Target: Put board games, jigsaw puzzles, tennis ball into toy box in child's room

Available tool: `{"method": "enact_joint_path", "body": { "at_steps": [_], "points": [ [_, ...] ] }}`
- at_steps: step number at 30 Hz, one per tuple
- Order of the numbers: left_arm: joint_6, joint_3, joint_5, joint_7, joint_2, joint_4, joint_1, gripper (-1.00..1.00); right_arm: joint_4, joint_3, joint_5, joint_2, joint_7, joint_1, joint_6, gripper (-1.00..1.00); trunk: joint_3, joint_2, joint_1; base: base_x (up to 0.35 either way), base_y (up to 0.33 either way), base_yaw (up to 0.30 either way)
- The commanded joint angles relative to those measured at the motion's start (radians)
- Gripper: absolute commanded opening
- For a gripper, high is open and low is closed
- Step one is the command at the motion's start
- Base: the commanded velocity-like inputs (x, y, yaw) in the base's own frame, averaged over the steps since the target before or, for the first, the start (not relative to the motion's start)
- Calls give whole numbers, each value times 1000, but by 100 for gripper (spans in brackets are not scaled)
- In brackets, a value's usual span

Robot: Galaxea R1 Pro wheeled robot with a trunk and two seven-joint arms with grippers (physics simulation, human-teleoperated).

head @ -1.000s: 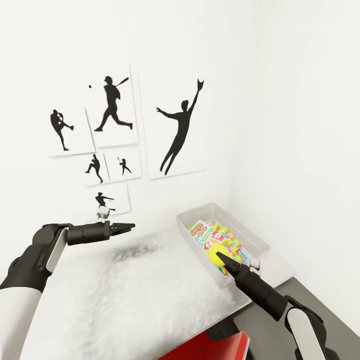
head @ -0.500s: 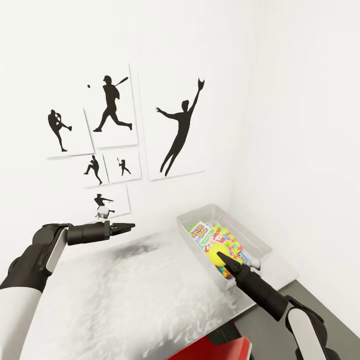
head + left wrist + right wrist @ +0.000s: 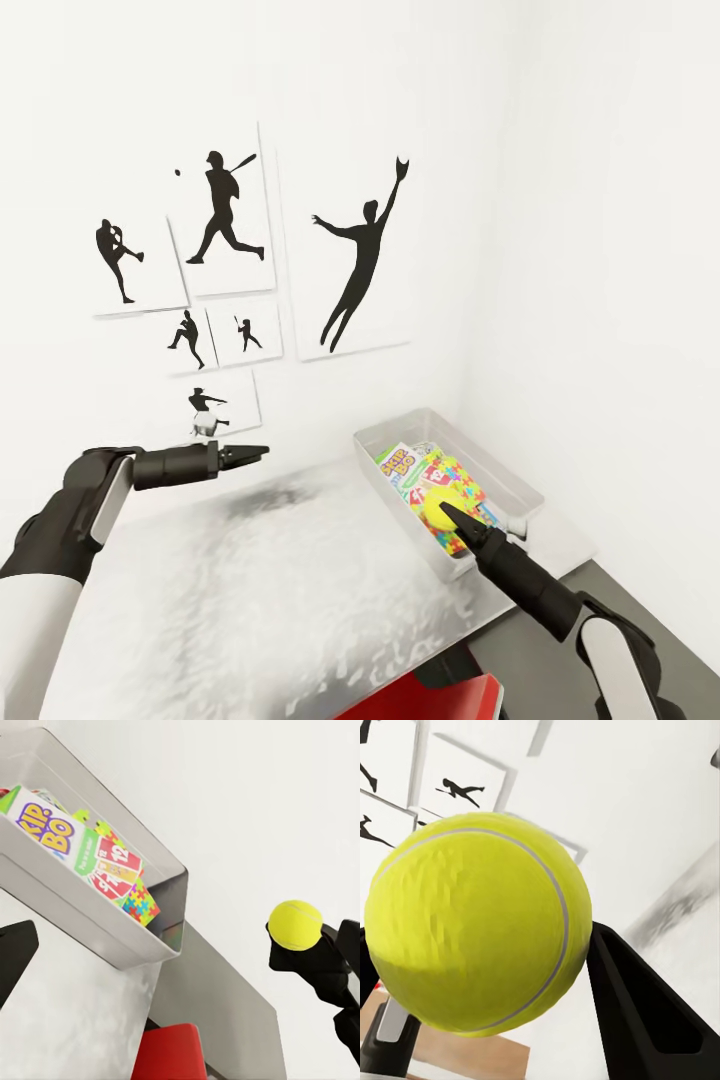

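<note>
Right hand (image 3: 447,512) clamped on the small yellow-green tennis ball (image 3: 436,505), held above the shallow light grey toy box (image 3: 398,426) at the far right end of the pale grey-white table (image 3: 250,590); box holds a green-yellow-red SKIP-BO game box (image 3: 397,461) and a multicoloured jigsaw puzzle board (image 3: 463,487) – left hand (image 3: 258,452) empty, fingers apart, hovering over the table's left side, well apart from the box.

Tennis ball (image 3: 476,922): bright yellow-green with a thin pale grey seam. Right gripper (image 3: 447,512) and left gripper (image 3: 255,452): matt black, arms black with white sleeves. Toy box (image 3: 376,438): light grey, at far right. Inside it, a board game (image 3: 56,832) printed white and green with yellow-and-purple lettering and red number panels; a jigsaw puzzle (image 3: 139,904) in red, yellow, green and blue. Table (image 3: 250,590): mottled grey-white. Wall pictures (image 3: 225,210): black silhouettes on white. Red object (image 3: 169,1054) at near edge.
</note>
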Motion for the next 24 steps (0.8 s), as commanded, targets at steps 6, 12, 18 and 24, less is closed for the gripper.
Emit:
{"method": "enact_joint_path", "body": {
  "at_steps": [6,12,18,24],
  "points": [
    [7,4,3,-3,0,0,-1,100,-3,-11,2,-1,-77,-10,37,-100,-2,-2,1,0,0,0],
    [7,5,3,-3,0,0,-1,100,-5,-22,-8,10,-426,-219,202,-100,-2,-2,1,0,0,0],
    [7,5,3,-3,-1,0,0,100,60,-17,-12,9,-748,-481,233,-100,-2,-2,1,0,0,0],
    [7,9,3,-3,0,0,0,100,237,-16,-7,3,-957,-606,233,-100,-2,-2,1,0,0,0]
  ]
}}
